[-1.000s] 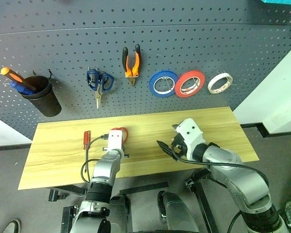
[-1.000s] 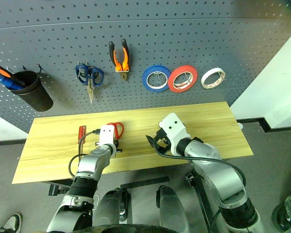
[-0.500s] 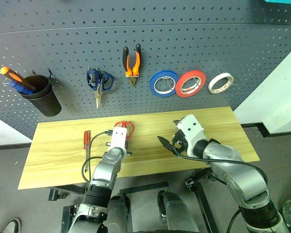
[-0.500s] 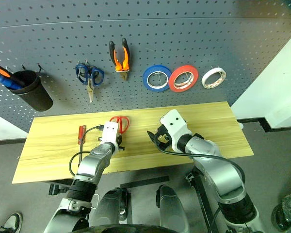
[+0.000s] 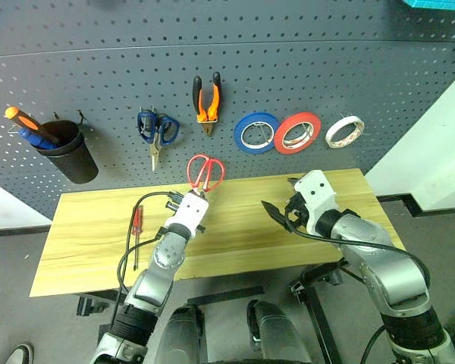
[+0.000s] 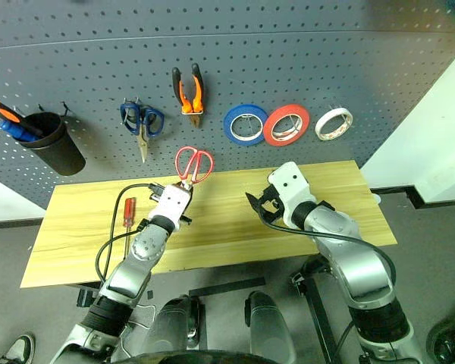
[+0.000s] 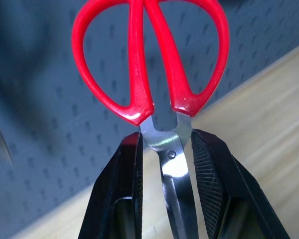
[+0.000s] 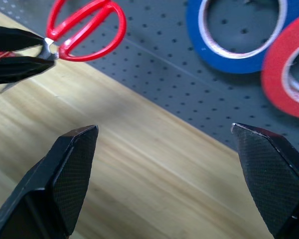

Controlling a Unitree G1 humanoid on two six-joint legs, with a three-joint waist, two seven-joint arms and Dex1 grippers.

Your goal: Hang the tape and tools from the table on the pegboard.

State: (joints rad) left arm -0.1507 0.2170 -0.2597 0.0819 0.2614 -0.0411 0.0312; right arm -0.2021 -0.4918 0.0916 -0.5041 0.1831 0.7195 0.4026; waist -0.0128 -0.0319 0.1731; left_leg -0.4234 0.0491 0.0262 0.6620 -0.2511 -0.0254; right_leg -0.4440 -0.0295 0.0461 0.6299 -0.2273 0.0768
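**Red scissors, held below the pegboard**

We list the scissors (image 5: pixel 205 173) roughly level, long axis pointing forward, handle loops toward the pegboard (image 5: pixel 288 68), above the table (image 5: pixel 91 227). Left gripper (image 7: pixel 164 164) clamped on the blades; nearer arm. Right gripper (image 8: pixel 164 164) spread wide, empty, just beside.

Your left gripper (image 5: pixel 198 199) reaches forward and up from the left arm, roughly level, its two black fingers (image 7: pixel 127 189) clamped on the blades of the red-handled scissors (image 5: pixel 205 172), handles pointing away from the wrist. Your right gripper (image 5: pixel 282 214) points forward and toward the left, slightly downward, with its fingers (image 8: pixel 65 174) spread wide and nothing between them.
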